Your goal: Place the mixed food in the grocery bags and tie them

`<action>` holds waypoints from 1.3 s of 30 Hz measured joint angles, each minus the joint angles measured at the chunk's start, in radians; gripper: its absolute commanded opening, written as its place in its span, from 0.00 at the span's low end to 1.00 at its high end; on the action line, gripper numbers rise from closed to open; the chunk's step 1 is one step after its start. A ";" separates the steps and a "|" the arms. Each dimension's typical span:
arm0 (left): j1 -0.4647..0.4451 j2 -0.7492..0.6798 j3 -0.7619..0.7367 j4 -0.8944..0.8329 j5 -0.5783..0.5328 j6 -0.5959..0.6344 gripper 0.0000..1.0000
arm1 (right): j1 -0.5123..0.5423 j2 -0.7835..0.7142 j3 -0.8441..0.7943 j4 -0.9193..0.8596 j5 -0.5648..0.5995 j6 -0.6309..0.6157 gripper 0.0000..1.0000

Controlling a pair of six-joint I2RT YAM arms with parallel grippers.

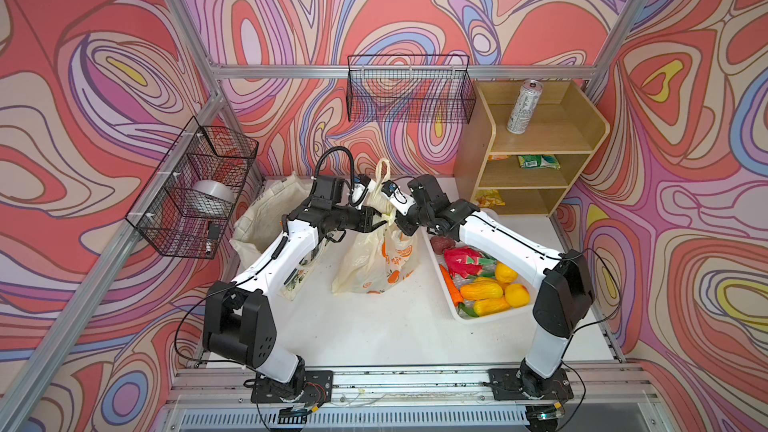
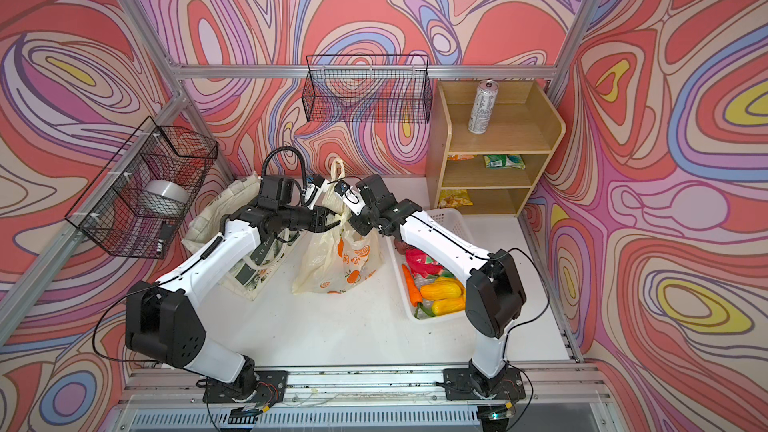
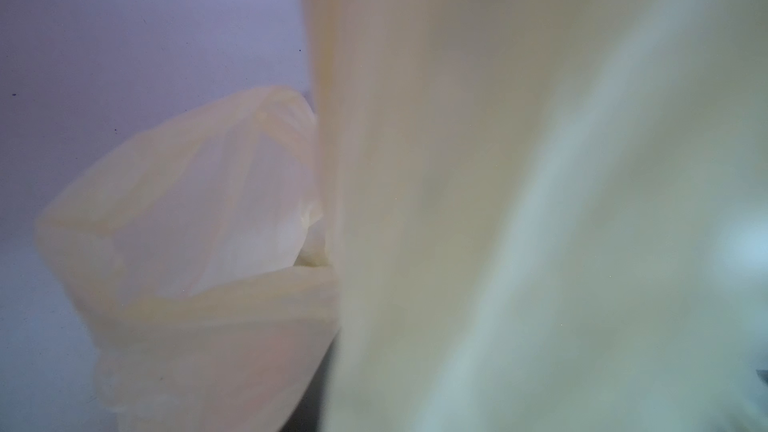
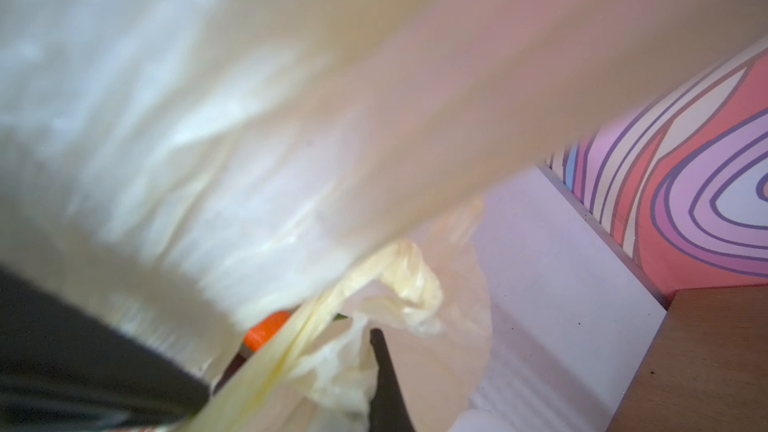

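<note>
A white table is seen from above, with two robot arms mounted at its 6 o'clock edge. At the centre a thin pale-yellow plastic bag with orange print is stood, its top gathered into a twisted neck and one handle loop stuck up above it. The neck is met from 9 o'clock by the left claw, whose fingers are held apart, one on each side of the twisted plastic. From 3 o'clock the right claw is set close against the same neck; its fingers are closed together, and whether plastic is pinched between them cannot be told. Both wrist views are partly covered by blurred yellow film.

At 9 o'clock from the bag, partly hidden by the left arm, a cream canvas bag with leaf print is slumped. At 3 to 4 o'clock a white basket is filled with toy fruit and vegetables: a red dragon fruit, a carrot, yellow pieces. At 1 o'clock a wooden shelf is placed; a tall silver can is stood upright on its top tier, a green packet is laid on the middle tier and an orange-yellow packet on the lowest.
</note>
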 measured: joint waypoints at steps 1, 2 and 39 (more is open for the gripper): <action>0.005 -0.007 -0.005 -0.005 0.010 0.010 0.52 | 0.000 0.000 -0.001 0.000 0.000 0.003 0.00; 0.011 -0.013 -0.007 -0.010 0.021 0.018 0.55 | 0.000 0.000 -0.001 0.000 -0.001 0.005 0.00; -0.036 -0.146 -0.162 0.270 0.079 -0.083 0.47 | -0.003 -0.002 -0.017 0.026 -0.044 0.090 0.00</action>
